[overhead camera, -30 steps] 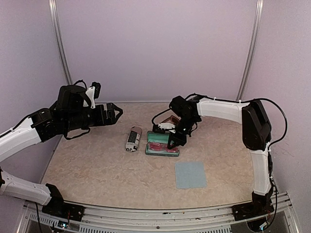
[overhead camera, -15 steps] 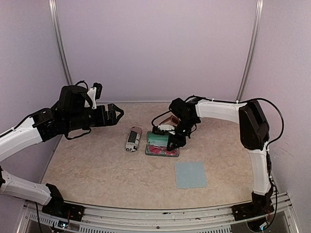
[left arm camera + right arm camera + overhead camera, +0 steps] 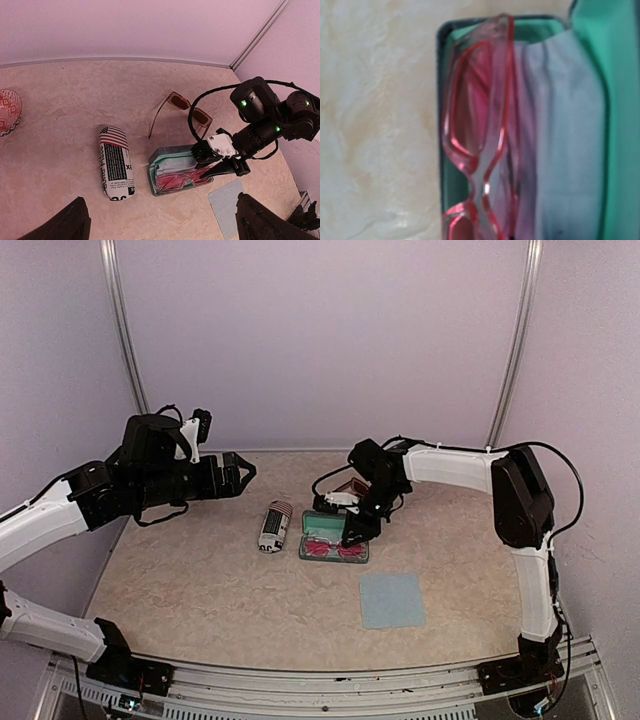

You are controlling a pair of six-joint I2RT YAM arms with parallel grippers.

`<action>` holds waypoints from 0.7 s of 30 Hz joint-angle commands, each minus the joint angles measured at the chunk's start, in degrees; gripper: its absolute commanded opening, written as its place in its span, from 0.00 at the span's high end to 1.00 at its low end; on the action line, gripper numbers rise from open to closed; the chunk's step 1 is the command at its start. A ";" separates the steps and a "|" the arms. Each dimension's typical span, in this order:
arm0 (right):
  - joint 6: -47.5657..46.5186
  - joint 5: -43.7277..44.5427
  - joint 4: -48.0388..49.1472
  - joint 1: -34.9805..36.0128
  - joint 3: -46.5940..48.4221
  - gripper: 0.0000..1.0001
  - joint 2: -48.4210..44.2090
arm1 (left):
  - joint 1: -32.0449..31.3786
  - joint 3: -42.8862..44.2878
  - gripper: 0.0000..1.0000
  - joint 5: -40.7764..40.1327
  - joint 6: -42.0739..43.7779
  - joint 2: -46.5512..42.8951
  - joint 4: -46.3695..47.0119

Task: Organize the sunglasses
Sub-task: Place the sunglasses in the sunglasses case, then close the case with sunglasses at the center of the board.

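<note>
The pink sunglasses (image 3: pixel 335 550) (image 3: pixel 182 179) (image 3: pixel 480 140) lie folded in the open blue-grey case (image 3: pixel 322 525) (image 3: pixel 170 152), on its green lining (image 3: pixel 615 100) next to a pale cloth. My right gripper (image 3: pixel 357 533) (image 3: pixel 212 167) hovers over the case's right end with its fingers slightly apart, open, beside the pink frame. Its fingers do not show in the right wrist view. The brown sunglasses (image 3: pixel 350 486) (image 3: pixel 190 110) lie unfolded on the table just behind the case. Held high at the left, my left gripper (image 3: pixel 240 472) stands wide open and holds nothing.
A striped black-and-white pouch (image 3: pixel 273 526) (image 3: pixel 116 162) lies left of the case. A blue cloth (image 3: pixel 392 600) (image 3: pixel 232 200) lies in front of it, to the right. A red patterned bowl (image 3: pixel 7 111) sits far left. Walls close the back and sides.
My right gripper's fingers have parted from the pink sunglasses, which stay in the case, and the gripper has stayed at about the same height. The left arm has barely moved.
</note>
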 commanded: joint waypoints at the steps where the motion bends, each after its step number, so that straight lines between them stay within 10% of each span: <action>1: 0.63 1.04 2.52 -0.42 1.10 0.76 -1.59 | 0.30 1.25 0.01 -0.10 0.54 0.03 0.24; 21: 8.63 4.31 19.62 1.06 -13.69 0.75 -16.02 | 0.52 -1.45 0.01 -1.67 0.02 -2.59 4.24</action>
